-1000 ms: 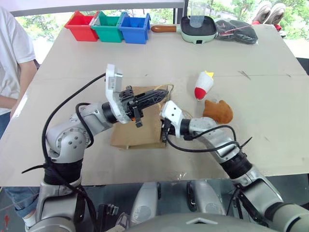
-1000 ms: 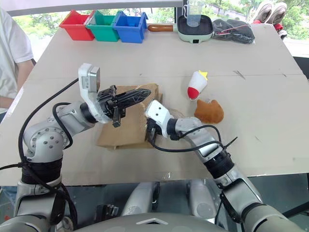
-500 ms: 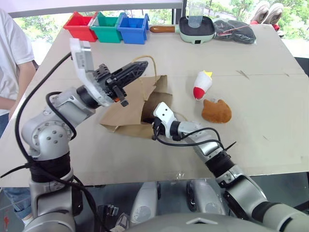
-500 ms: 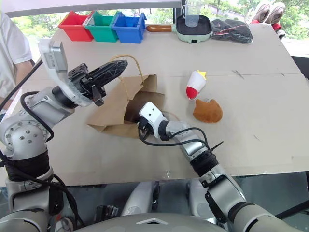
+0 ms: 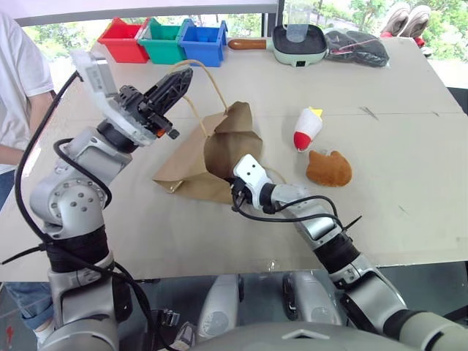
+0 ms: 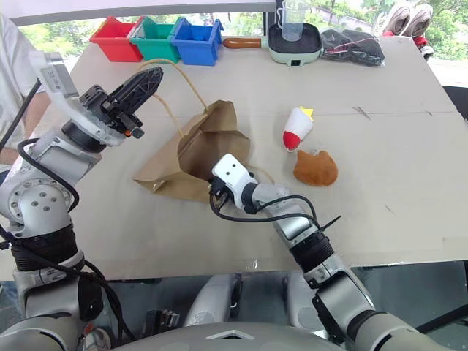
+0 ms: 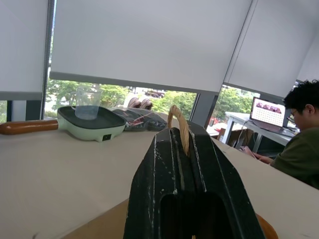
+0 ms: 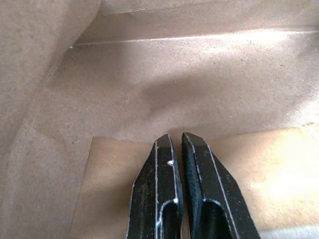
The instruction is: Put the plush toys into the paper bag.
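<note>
Left gripper (image 5: 180,76) pinches a bag (image 5: 196,164) handle; right gripper (image 8: 180,140), shut, sits inside.
Beige table (image 5: 395,110), window at 12; bag lies mouth toward 3, toys (image 5: 308,129) at 3.

Right hand (image 5: 232,196) blocks paper bag (image 5: 183,170) mouth; open table (image 5: 395,146) around plush toys (image 5: 327,167).

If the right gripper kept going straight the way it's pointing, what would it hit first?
Probably the paper bag's inner wall. The right gripper, fingers shut, already sits inside the bag's mouth, with creased brown paper straight ahead of its tips. How far off is unclear.
</note>
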Action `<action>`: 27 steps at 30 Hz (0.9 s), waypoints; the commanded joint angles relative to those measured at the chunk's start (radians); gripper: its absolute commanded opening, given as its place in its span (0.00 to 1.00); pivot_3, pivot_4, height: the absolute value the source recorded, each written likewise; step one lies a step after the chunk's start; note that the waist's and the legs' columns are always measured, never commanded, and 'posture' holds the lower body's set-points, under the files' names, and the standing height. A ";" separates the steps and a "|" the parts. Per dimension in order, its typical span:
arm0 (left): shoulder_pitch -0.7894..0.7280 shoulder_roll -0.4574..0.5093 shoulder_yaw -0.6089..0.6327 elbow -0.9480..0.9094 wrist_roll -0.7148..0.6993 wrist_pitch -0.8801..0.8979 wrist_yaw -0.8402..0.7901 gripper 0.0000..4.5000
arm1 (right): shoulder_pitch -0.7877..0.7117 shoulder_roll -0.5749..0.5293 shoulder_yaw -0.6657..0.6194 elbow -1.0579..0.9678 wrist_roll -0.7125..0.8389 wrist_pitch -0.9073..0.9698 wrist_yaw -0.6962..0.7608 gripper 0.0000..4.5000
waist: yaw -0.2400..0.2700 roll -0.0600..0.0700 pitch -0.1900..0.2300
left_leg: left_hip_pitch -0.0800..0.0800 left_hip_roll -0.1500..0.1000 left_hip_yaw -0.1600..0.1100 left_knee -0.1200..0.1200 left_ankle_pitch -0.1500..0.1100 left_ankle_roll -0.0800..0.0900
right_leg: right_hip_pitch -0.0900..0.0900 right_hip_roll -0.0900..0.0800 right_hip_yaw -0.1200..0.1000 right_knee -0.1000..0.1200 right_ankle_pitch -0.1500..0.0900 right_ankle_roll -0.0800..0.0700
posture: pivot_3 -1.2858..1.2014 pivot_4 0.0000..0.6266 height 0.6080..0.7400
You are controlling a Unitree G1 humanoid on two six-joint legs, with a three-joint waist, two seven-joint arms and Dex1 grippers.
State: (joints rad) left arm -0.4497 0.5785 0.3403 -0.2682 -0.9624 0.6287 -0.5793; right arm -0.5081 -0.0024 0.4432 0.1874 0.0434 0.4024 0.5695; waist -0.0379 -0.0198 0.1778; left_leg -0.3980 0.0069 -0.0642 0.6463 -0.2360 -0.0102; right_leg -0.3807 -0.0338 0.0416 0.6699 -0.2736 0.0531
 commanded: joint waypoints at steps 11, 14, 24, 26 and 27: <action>0.078 -0.015 -0.090 -0.084 0.120 -0.088 -0.082 0.00 | -0.021 -0.198 -0.275 -0.554 0.181 0.312 0.005 0.99 | 0.001 0.001 0.000 | -0.001 0.000 0.000 -0.002 0.000 0.000 | -0.001 0.000 0.000 -0.001 0.000 0.000 | 0.52 0.24 1.00; 0.073 -0.026 -0.092 -0.078 0.129 -0.099 -0.082 0.00 | -0.067 -0.256 -0.355 -0.555 0.155 0.364 -0.063 0.99 | 0.002 0.000 0.000 | -0.001 0.000 0.000 -0.002 0.000 0.000 | -0.001 0.000 0.000 -0.001 0.000 0.000 | 0.52 0.24 1.00; 0.055 -0.068 -0.106 -0.062 0.161 -0.132 -0.074 0.00 | -0.375 -0.157 -0.440 0.283 0.010 0.328 -0.380 0.94 | -0.006 0.000 0.000 | -0.001 0.000 0.007 -0.005 0.000 0.000 | -0.002 0.000 0.003 -0.003 0.000 0.000 | 0.52 0.24 1.00; 0.055 -0.070 -0.104 -0.072 0.157 -0.129 -0.068 0.00 | -0.394 -0.150 -0.436 0.367 0.010 0.258 -0.362 0.84 | -0.005 0.000 0.000 | -0.001 0.000 0.008 -0.006 0.000 0.000 | -0.003 0.000 0.002 -0.004 0.000 0.000 | 0.52 0.24 1.00; 0.055 -0.070 -0.101 -0.076 0.153 -0.127 -0.065 0.00 | -0.399 -0.148 -0.438 0.387 0.013 0.233 -0.359 0.74 | -0.004 0.000 0.000 | -0.002 0.000 0.008 -0.007 0.000 0.000 | -0.004 0.000 0.003 -0.004 0.000 0.000 | 0.52 0.24 1.00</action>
State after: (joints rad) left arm -0.3857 0.5076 0.2235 -0.3039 -0.8034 0.5158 -0.6492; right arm -0.9004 -0.1495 0.0123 0.5315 0.0665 0.6840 0.2110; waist -0.0421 -0.0194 0.1781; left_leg -0.4003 0.0070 -0.0562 0.6393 -0.2359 -0.0101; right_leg -0.3846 -0.0337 0.0442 0.6647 -0.2734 0.0528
